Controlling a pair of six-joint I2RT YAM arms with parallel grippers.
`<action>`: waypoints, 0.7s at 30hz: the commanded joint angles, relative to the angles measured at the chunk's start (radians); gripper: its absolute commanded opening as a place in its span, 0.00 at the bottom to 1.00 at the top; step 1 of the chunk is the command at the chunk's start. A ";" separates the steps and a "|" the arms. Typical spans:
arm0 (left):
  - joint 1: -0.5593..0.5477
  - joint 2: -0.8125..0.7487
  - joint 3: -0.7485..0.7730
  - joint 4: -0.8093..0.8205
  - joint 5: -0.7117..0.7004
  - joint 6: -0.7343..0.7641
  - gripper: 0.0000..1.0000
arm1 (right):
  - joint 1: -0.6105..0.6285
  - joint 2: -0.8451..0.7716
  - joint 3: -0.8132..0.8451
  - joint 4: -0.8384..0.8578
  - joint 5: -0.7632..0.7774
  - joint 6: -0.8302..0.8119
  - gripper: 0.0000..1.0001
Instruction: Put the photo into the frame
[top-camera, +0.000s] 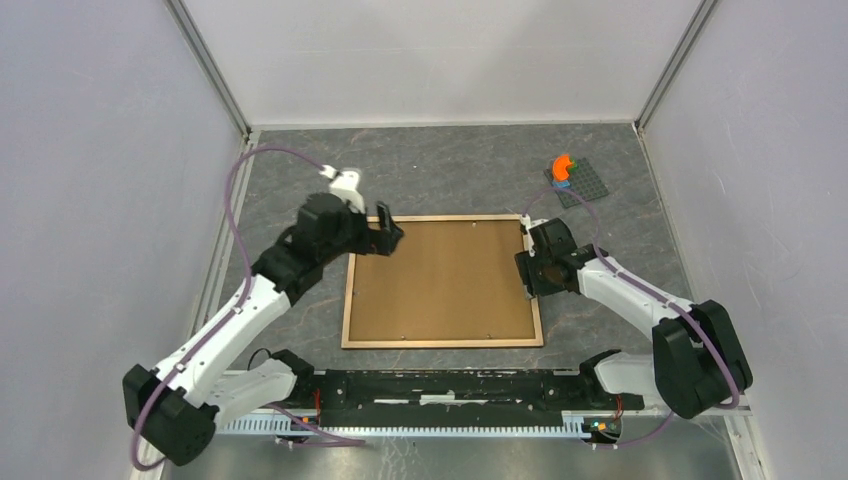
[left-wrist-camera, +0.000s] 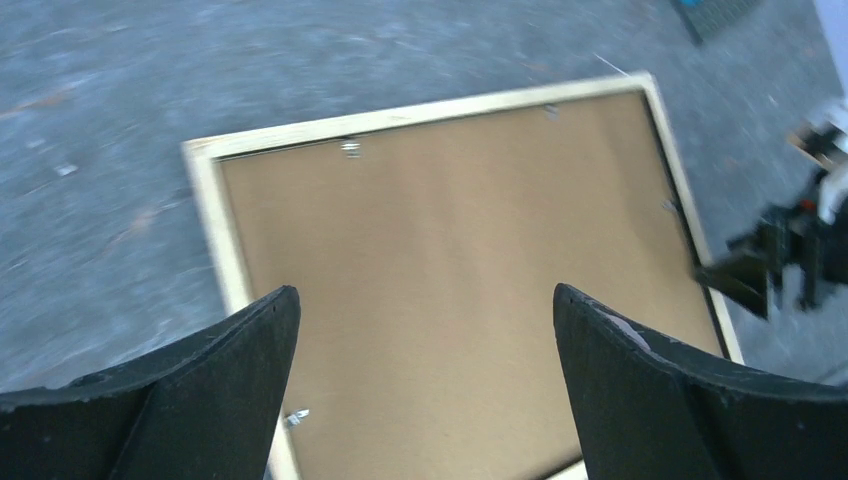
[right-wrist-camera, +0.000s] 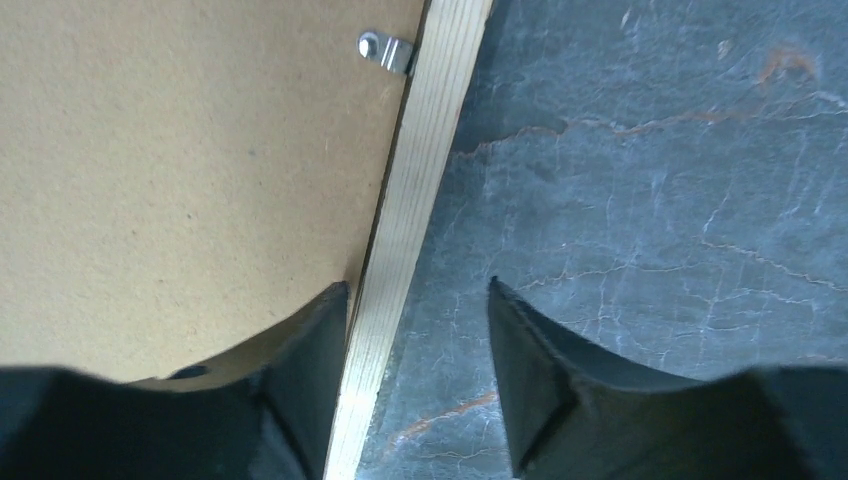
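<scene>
The frame (top-camera: 443, 343) lies flat on the grey table, its light wood rim (left-wrist-camera: 210, 210) up and a plain brown backing panel (top-camera: 445, 280) filling it. The photo is hidden. My left gripper (top-camera: 388, 238) hovers above the frame's far left corner; in the left wrist view it (left-wrist-camera: 425, 300) stands wide open with nothing between the fingers. My right gripper (top-camera: 528, 275) is low at the frame's right side. In the right wrist view it (right-wrist-camera: 416, 285) straddles the rim (right-wrist-camera: 430, 130), one finger over the backing, the other over the table, jaws apart and not clamped.
A small metal clip (right-wrist-camera: 385, 50) holds the backing at the right rim; more clips (left-wrist-camera: 350, 149) sit along the other sides. A grey studded plate (top-camera: 585, 185) with an orange piece (top-camera: 562, 168) lies at the far right. Walls close the table in.
</scene>
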 joint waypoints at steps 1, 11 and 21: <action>-0.333 0.023 -0.001 0.075 -0.144 0.109 1.00 | 0.002 -0.035 -0.047 0.037 -0.042 0.013 0.49; -0.870 0.314 0.070 0.043 -0.457 0.413 1.00 | -0.002 -0.048 -0.080 0.084 -0.045 0.081 0.00; -1.045 0.650 0.213 -0.043 -0.631 0.524 1.00 | -0.027 -0.105 0.068 -0.029 -0.177 0.175 0.00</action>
